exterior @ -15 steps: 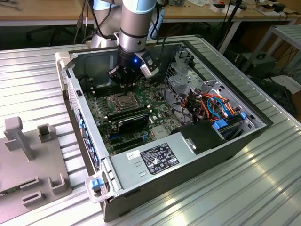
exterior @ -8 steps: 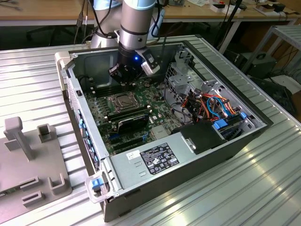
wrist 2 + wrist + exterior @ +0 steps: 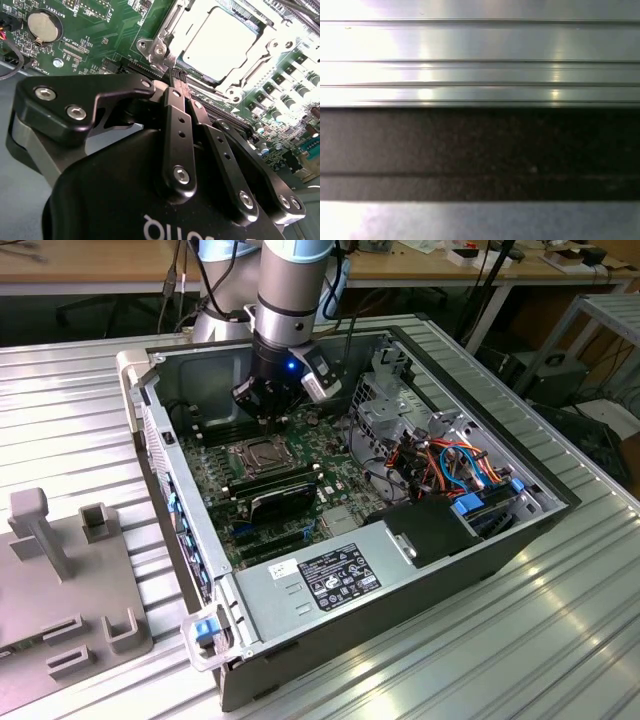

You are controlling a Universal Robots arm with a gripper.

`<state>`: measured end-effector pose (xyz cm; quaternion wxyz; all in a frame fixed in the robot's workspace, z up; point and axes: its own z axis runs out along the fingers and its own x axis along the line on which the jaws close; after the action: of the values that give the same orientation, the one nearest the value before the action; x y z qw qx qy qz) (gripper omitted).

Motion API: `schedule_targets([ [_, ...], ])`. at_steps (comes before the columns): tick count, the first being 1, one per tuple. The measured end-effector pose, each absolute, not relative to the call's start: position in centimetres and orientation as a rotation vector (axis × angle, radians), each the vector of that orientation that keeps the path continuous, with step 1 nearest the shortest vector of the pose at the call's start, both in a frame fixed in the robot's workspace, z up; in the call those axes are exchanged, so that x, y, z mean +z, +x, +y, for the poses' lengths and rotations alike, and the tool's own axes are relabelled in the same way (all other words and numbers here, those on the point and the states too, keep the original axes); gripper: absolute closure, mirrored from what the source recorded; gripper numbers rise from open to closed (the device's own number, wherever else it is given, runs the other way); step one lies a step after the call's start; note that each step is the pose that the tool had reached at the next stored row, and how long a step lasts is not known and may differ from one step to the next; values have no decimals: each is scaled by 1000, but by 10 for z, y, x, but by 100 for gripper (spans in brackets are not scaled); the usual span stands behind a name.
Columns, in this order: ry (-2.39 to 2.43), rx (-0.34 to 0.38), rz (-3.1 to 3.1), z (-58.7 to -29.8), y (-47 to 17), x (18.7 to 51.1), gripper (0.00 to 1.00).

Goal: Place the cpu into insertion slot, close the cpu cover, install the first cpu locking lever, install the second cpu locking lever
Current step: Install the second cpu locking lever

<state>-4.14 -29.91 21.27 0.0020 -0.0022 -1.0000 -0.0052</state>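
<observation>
We see the gripper [image 3: 268, 416] lowered inside the open computer case [image 3: 480, 540], just behind the insertion slot [image 3: 254, 453] on the green motherboard [image 3: 300, 515], so that it can work at the socket's edge. In the second wrist view the jaws are pressed together with nothing obvious between them, and their tips sit right by the socket's metal corner [image 3: 157, 50], probably to push on a latch rather than carry anything. The cpu [image 3: 216, 42] lies flat in the socket, its silvery top showing through the square window of the cpu cover [image 3: 250, 65], which looks lowered over it. Whether either locking lever is hooked down we cannot tell, since the glare there is strong. The case rests on a ribbed metal table [image 3: 560, 640], with a grey fixture [image 3: 70, 570] on the exterior view's left.
</observation>
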Motion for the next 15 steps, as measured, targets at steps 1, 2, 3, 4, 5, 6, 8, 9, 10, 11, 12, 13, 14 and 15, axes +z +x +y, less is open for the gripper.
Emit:
schedule_targets([
  [1,-7,-16,-3138,-299,-41,213,89],
  [2,-7,-16,-3138,-299,-41,213,89],
  [3,-7,-16,-3138,-299,-41,213,89],
  [4,-7,-16,-3138,-299,-41,213,89],
  [5,-7,-16,-3138,-299,-41,213,89],
  [6,-7,-16,-3138,-300,-41,213,89],
  [8,-7,-16,-3138,-301,-41,213,89],
  [9,-7,-16,-3138,-302,-41,213,89],
  [10,-7,-16,-3138,-303,-41,213,89],
  [11,-7,-16,-3138,-304,-41,213,89],
  [12,-7,-16,-3138,-305,-41,213,89],
  [13,-7,-16,-3138,-306,-41,213,89],
  [14,-7,-16,-3138,-307,-41,213,89],
  [15,-7,-16,-3138,-308,-41,213,89],
])
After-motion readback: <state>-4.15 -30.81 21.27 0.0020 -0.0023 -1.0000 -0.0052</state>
